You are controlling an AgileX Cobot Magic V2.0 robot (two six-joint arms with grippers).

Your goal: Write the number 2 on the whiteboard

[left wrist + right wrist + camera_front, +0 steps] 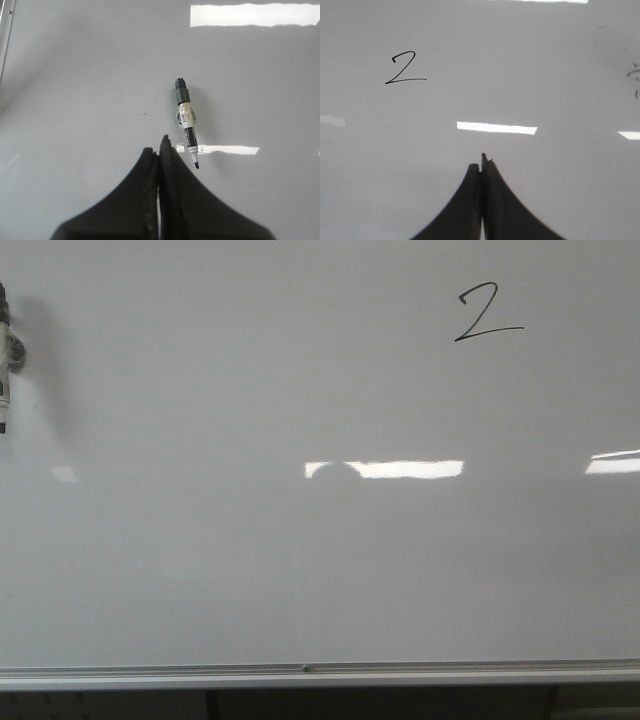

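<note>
Near the marker (187,120), left gripper (159,145) clenched, empty; right gripper (482,162) likewise

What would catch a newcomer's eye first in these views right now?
The black handwritten number 2 stands out at the upper right of the whiteboard, with bright rectangular light reflections across the middle of the board. At the far left edge a marker rests against the board, its cap off, untouched by either arm. The left end effector and right end effector are both shut and hold nothing.
</note>
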